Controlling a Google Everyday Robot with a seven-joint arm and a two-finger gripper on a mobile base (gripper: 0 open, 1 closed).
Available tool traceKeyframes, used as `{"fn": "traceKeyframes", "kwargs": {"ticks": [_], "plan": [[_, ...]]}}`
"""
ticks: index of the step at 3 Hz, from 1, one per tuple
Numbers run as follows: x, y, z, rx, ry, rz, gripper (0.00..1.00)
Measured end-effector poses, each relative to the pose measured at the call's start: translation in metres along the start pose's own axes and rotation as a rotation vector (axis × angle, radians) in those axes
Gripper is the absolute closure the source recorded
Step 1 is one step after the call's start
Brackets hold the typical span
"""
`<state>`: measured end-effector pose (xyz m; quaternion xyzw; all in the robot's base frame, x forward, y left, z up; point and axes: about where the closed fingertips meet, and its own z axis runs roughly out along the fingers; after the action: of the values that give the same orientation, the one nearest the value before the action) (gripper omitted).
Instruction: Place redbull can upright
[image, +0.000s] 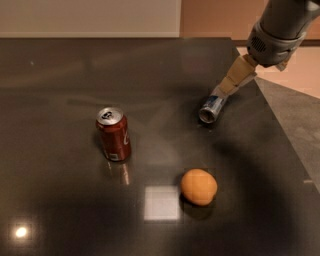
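The redbull can (212, 107) is slim, silver and blue. It lies on its side on the dark table (60, 75), right of middle, with its open silver end facing the camera. My gripper (229, 85) comes down from the upper right on a grey arm. Its tan fingers (238, 74) reach the far upper end of the can and cover that end. I cannot tell whether they touch it.
A red soda can (114, 134) stands upright left of middle. An orange (199, 186) lies near the front, below the redbull can. The table's right edge (280, 125) runs diagonally close to the can, with floor beyond.
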<state>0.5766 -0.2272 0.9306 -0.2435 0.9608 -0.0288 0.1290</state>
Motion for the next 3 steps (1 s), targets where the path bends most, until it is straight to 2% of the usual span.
{"fn": "traceKeyframes", "kwargs": {"ticks": [1, 2, 3], "plan": [[-0.042, -0.005, 0.029, -0.012, -0.007, 0.208, 0.00], [-0.062, -0.012, 0.051, -0.033, -0.003, 0.325, 0.00], [-0.080, -0.012, 0.074, -0.004, 0.017, 0.445, 0.00]]}}
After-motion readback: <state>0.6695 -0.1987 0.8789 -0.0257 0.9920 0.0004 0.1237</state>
